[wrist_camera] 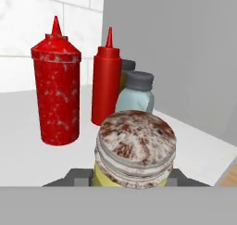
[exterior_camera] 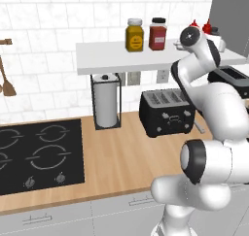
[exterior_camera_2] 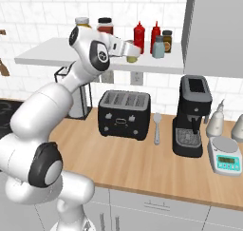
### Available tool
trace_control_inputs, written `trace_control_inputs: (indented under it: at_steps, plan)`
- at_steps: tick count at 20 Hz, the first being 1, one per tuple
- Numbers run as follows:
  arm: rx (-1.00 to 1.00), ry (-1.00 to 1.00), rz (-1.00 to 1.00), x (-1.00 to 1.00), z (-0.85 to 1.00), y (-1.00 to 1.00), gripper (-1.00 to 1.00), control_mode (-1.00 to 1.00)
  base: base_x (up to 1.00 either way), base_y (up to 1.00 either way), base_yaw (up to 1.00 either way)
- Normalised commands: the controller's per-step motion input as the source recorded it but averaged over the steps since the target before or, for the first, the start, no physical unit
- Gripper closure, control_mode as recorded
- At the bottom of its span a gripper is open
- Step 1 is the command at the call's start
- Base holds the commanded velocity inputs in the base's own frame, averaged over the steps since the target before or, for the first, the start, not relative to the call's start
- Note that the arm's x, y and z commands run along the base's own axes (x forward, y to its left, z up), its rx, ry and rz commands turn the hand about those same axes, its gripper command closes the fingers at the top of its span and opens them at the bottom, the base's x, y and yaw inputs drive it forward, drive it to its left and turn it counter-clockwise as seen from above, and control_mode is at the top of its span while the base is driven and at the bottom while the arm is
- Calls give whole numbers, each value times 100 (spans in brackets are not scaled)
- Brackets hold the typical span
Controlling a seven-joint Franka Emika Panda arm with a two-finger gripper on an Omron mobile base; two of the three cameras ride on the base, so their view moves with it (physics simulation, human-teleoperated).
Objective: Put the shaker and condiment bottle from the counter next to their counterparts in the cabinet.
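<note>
The shaker is clamped in the closed gripper and held over the cabinet, so that it can be set beside its grey-blue counterpart. Two red bottles are already stood together there, just left of that counterpart.

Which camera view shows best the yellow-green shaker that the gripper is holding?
The hand view: the shaker sits close in front, its speckled grey top clear. The right base view shows just a small yellow-green bit at the gripper, over the shelf. In the left base view I cannot make it out.
</note>
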Motion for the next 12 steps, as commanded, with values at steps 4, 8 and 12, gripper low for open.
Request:
trace_control_inputs:
  at_steps: [4, 8, 12]
  plan:
    - [0, 0, 2, 26, 0, -32, 100, -100, 0, 0, 0]
    - [0, 0, 2, 14, -1, -19, 100, -100, 0, 0, 0]
    - [0, 0, 2, -1, -26, -2, 100, -100, 0, 0, 0]
